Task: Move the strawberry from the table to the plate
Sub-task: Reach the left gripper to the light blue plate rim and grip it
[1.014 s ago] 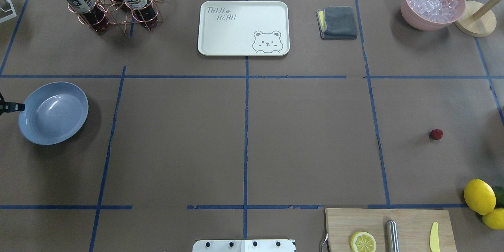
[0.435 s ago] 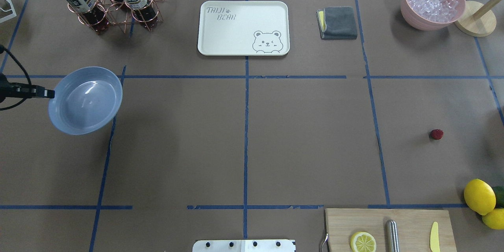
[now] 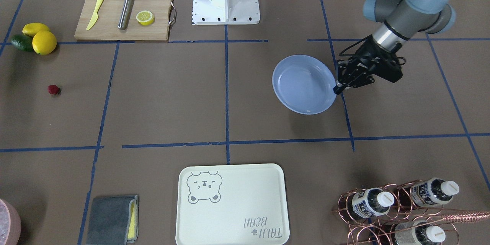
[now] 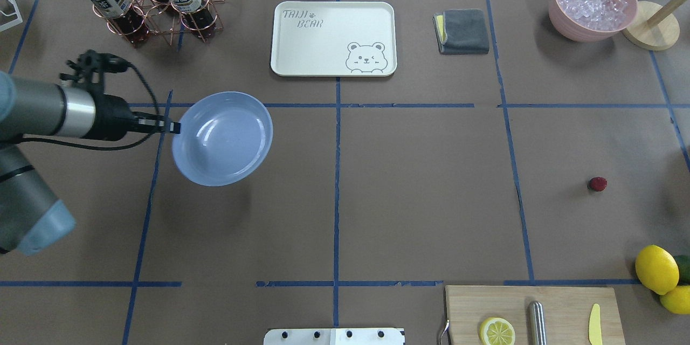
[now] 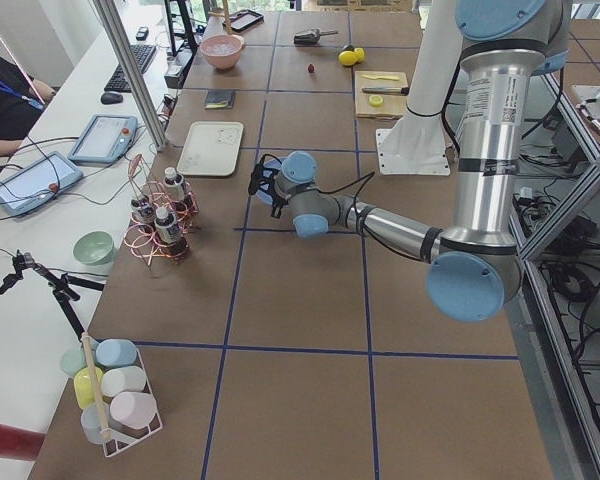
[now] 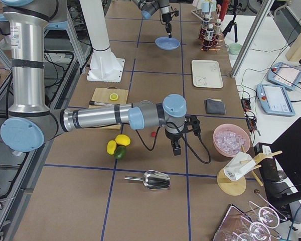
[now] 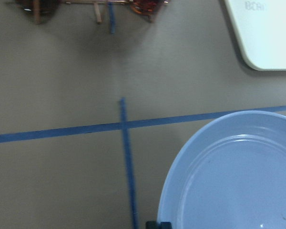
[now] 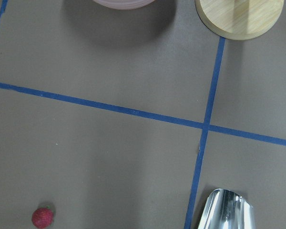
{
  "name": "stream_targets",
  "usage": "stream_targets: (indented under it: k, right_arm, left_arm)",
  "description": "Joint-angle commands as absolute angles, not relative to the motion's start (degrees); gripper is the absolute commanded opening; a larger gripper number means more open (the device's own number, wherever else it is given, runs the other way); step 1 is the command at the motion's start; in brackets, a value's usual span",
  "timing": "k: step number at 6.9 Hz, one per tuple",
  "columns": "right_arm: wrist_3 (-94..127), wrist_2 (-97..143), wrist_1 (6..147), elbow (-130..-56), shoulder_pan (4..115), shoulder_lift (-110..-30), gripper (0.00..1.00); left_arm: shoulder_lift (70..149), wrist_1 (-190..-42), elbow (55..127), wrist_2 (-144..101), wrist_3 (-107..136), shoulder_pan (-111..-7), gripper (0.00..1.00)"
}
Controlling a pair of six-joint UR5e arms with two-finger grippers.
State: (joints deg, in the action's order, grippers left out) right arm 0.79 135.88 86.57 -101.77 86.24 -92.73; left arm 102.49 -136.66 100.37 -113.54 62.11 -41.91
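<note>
Here, left end effector clamps plate rim; right end effector unclear; lemons near strawberry.

Strawberry well apart from plate

a long white bench runs beside one long side of the brown table, which is crossed by blue tape lines. on the bench lie a tablet in a grey case, a second tablet nearer the camera, a keyboard, a mouse and loose cables. a person in a dark sleeve sits at it. a slanted aluminium post rises from the bench edge. along the table's other long side stands an open metal frame strung with cables. a black screen stands at one end. the light is even and comes from above, so shadows are soft.
</note>
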Motion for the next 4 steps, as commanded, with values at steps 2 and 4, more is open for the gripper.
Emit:
stream_targets:
  k: [2,4]
  right_arm:
    - [0.7,135.79,86.57,-101.69,86.57,-93.16,1.0]
    - [0.7,135.79,86.57,-101.6,86.57,-93.25,1.0]
  left_arm:
    - [117.75,-128.23,93.37,-100.93,65.65,-27.99,0.0]
    - [118.12,-128.23,91.33,-98.88,65.57,-26.38,0.0]
